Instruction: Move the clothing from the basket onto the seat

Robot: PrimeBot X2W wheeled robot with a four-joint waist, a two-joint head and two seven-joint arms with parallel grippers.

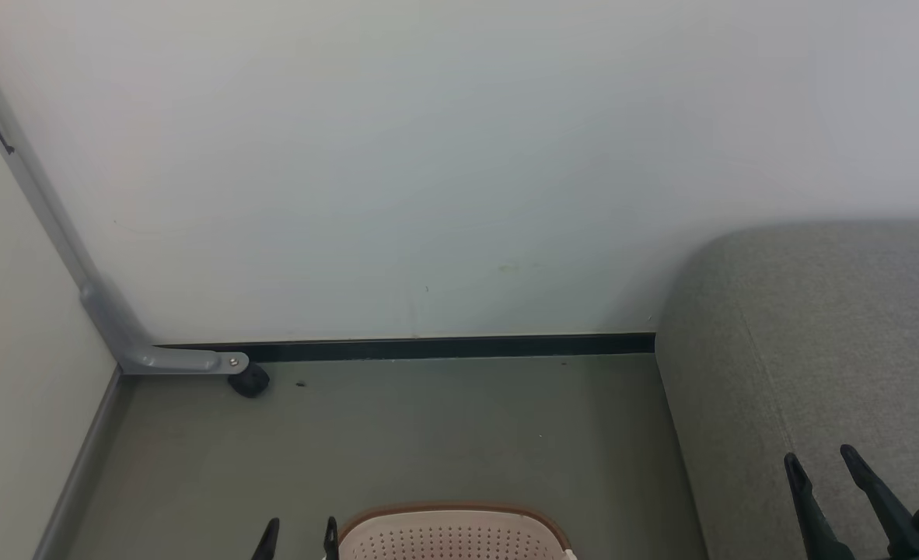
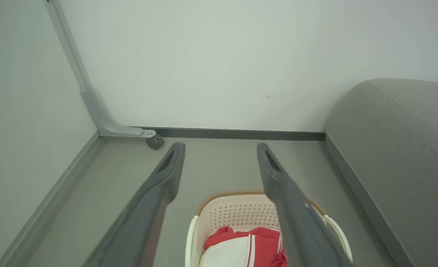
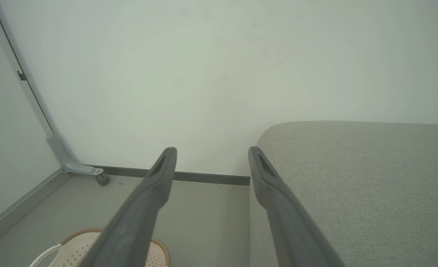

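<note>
**Q:** Two grippers are drawn. How do they stand?

**A:** Both have their fingers spread with nothing between them. The left gripper (image 2: pixel 221 148) hangs above the basket (image 2: pixel 237 213), and the right gripper (image 3: pixel 211 151) hangs over the near edge of the seat (image 3: pixel 352 178).

**Q:** Where is the clothing (image 2: pixel 258 239)?

**A:** It is inside the basket, below and just behind the left fingertips, with red fabric and a white striped panel uppermost.

**Q:** Which step is in hand, and how is it done well?

**A:** Probably the first reach. Tip the left fingers downward and descend between the basket walls — not across the brown rim. Close on a raised red fold rather than the flat white panel, because thin shiny cloth is likely to slip from a shallow pinch. Lift until the hem clears the rim, or the light basket may come up too. Then carry the clothing toward the right gripper's side, where the seat lies.
</note>
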